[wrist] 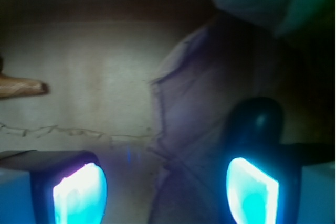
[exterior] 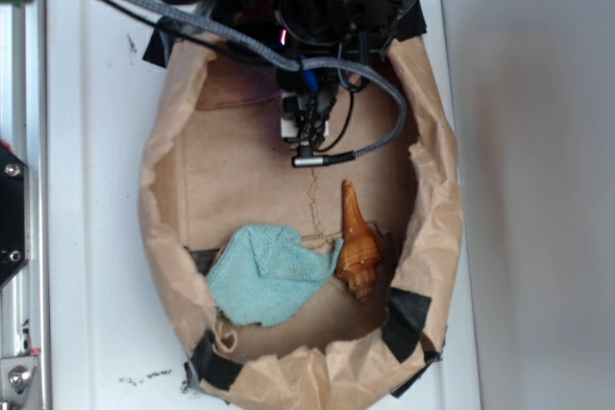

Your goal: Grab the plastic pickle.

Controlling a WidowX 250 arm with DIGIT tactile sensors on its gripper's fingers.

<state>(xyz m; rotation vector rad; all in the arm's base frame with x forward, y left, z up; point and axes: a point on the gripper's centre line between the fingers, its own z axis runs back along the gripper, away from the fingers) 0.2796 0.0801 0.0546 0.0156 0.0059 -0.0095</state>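
My gripper (wrist: 165, 184) hangs with fingers spread low inside the paper-lined bowl (exterior: 437, 228), because the dark plastic pickle (wrist: 257, 119) lies just past my right fingertip (wrist: 251, 190), not yet between them.

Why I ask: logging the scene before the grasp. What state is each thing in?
Gripper: open, nothing between its fingers.
Plastic pickle: ungrasped, just beyond one fingertip.
Seashell: lying on its side, point toward the gripper.
Teal cloth: crumpled, touching the seashell.
Paper bag: open, rim rolled down, taped.
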